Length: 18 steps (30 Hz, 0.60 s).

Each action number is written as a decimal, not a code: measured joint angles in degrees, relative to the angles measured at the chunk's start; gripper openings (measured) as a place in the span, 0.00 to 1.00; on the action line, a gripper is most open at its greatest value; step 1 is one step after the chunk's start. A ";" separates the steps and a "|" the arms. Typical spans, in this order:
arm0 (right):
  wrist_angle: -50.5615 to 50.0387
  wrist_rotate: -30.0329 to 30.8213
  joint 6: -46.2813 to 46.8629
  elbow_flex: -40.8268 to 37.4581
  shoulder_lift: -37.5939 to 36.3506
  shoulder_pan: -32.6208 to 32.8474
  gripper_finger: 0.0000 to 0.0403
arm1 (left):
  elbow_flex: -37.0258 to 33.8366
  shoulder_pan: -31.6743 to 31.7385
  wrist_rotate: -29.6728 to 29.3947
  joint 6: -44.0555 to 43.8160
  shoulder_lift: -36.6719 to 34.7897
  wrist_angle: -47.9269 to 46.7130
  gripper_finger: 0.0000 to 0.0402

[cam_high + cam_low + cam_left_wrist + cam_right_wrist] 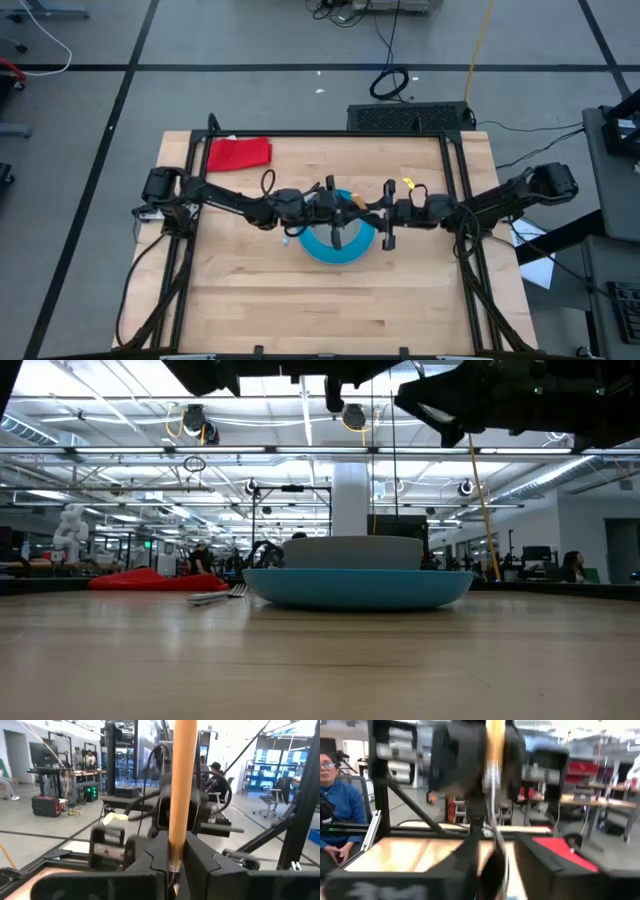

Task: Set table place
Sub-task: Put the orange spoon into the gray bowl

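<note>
Spoon handover above the blue plate

The left gripper [175, 862] is clamped on the spoon's [181, 785] smooth orange handle, which stands upright between its dark fingers. Facing it, the right gripper [495, 865] has its fingers slightly apart around the silver bowl end. Both hover over the round blue plate [322, 248] with its grey bowl [352, 552] mid-table [300, 310]; a fork [215, 597] and red cloth [239, 153] lie beyond.

Probably robotics lab: workbenches [600, 802], ceiling strip-lights [300, 452].
</note>
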 joint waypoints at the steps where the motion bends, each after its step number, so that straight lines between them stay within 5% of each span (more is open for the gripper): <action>1: -1.23 0.49 1.01 -0.02 -0.29 0.25 0.28 | -0.01 0.00 0.06 0.05 -0.48 -0.55 0.08; 10: -15.07 0.49 10.91 -0.03 -8.82 0.72 0.78 | 0.03 0.26 -2.40 1.64 -8.45 -20.33 0.08; 18: -27.46 -1.05 18.20 -0.03 -15.97 0.72 0.88 | 0.03 0.02 -6.30 -1.55 -12.43 -34.71 0.08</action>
